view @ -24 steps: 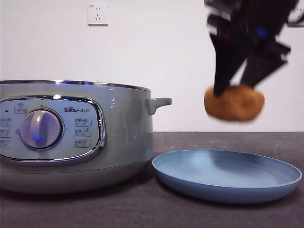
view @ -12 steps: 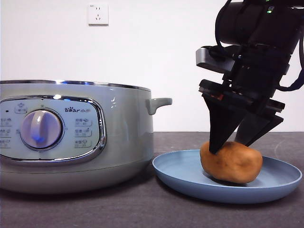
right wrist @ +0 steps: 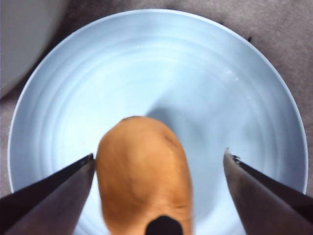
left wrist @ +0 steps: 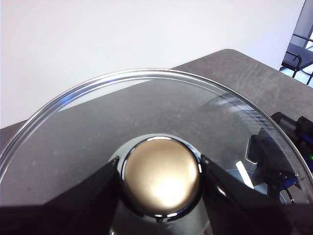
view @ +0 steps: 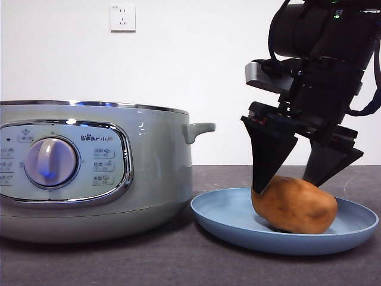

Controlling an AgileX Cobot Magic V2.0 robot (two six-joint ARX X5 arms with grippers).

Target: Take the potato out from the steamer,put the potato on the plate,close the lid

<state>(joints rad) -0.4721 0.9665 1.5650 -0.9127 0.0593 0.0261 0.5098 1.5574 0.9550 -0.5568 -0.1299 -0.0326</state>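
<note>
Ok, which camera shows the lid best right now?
Left wrist view: the lid fills the frame, its knob clamped between the left pincer jaws, glass and chrome rim plain. The front and right wrist views show none of it; the steamer stands open-topped in front.
</note>
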